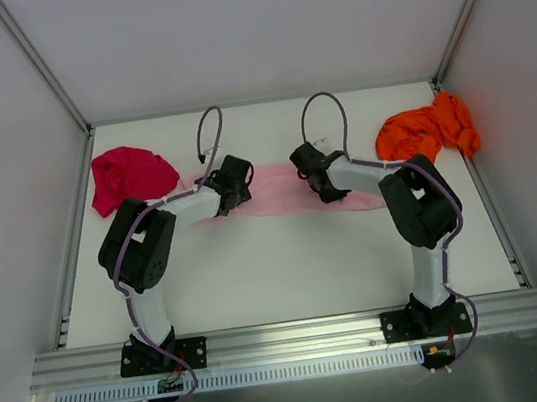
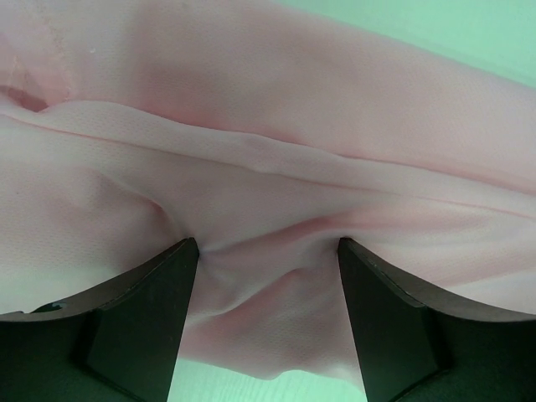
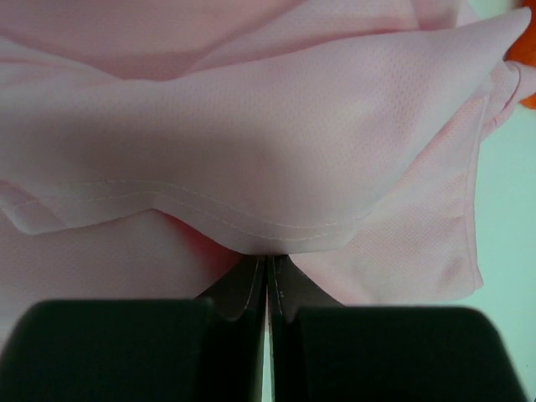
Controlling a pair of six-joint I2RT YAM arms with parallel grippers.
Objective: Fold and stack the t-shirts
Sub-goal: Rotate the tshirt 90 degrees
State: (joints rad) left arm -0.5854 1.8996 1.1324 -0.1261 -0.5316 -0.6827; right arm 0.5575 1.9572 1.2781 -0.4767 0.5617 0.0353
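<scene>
Left gripper [image 2: 266, 246] stands apart, straddling the light pink t-shirt [image 2: 276, 109]. Right gripper [image 3: 266, 263] pinches its hem, fingers together

You see the light pink t-shirt [image 1: 274, 200] stretched as a long, wrinkled strip across the middle of the table [image 1: 290, 274], its stitched hem folded over in places. The magenta-red t-shirt [image 1: 128, 176] lies crumpled at the far left. The bright orange t-shirt [image 1: 425, 132] lies crumpled at the far right.
</scene>
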